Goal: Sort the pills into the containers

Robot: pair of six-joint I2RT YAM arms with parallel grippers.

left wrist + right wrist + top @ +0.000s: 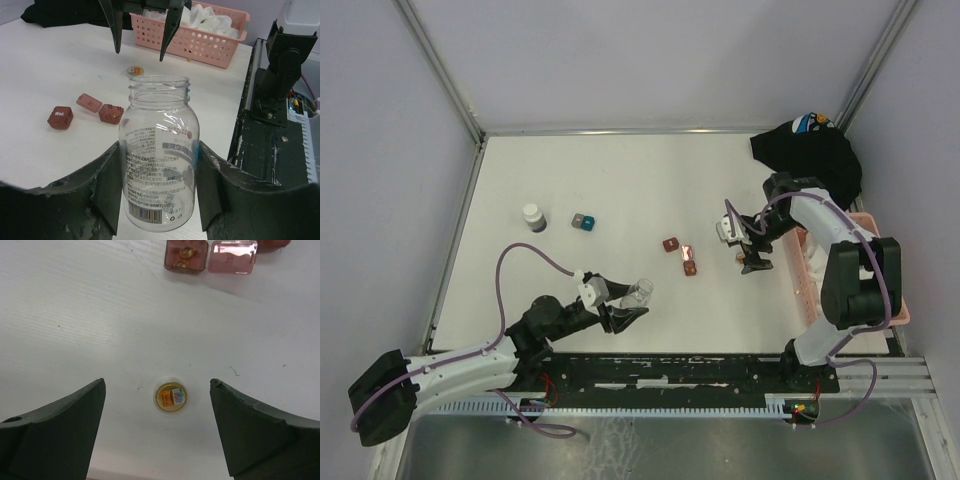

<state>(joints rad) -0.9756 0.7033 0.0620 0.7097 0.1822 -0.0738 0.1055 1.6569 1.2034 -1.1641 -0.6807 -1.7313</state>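
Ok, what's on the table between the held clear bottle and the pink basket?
A small round yellow cap lies on the white table between the clear bottle and pink basket; the left wrist view shows it, with the right gripper open above it.

There are two small red boxes, one grey box, one teal box, one clear bottle, one white-capped bottle, one yellow-topped vial, one pink basket and one black cloth.

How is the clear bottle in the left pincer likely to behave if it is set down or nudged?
The bottle looks empty, so it is probably light. Its smooth clear wall may slip in the left pincer. Tall and round, it could tip if nudged, then roll.
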